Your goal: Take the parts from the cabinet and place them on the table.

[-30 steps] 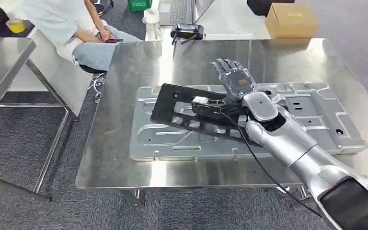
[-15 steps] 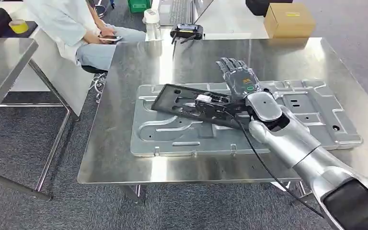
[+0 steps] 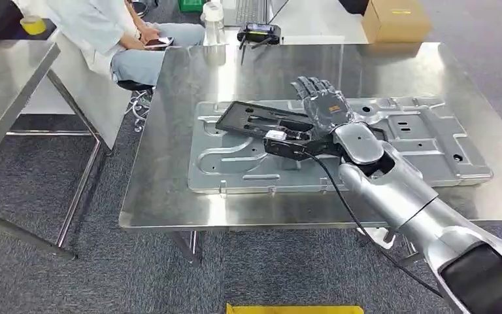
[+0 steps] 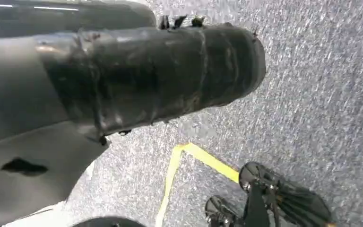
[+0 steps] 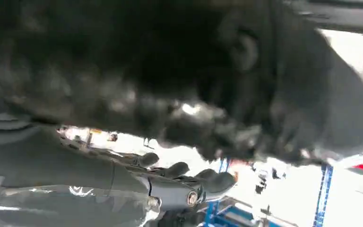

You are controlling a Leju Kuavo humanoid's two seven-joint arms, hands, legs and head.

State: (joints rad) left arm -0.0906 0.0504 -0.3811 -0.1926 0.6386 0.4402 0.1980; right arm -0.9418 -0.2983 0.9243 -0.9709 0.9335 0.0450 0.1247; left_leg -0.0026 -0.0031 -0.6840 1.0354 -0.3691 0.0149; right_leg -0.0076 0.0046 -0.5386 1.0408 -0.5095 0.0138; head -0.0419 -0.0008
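Note:
A long black plastic part [image 3: 261,122] lies low and nearly flat across the big silver stamped panel [image 3: 425,140] on the steel table [image 3: 163,199]. My right hand [image 3: 323,108] is at the part's right end but is open and does not hold it, with the fingers stretched out flat over it toward the far side. In the right wrist view the dark, blurred part [image 5: 179,71] sits close to the camera, with the fingers [image 5: 184,177] showing beyond it. The left wrist view looks down at the carpet; a grey piece of my left hand [image 4: 23,179] shows at the edge, and its fingers cannot be made out.
A seated person [image 3: 104,33] is at the table's far left corner, holding a phone. A cardboard box [image 3: 395,19], a black controller [image 3: 259,31] and a bottle [image 3: 214,14] stand beyond the far edge. A second steel table [image 3: 6,72] is to the left.
The black part has come down from a raised tilt to nearly flat on the panel, the right hand staying at about the same height. The camera has shifted, so the table sits further right in the picture.

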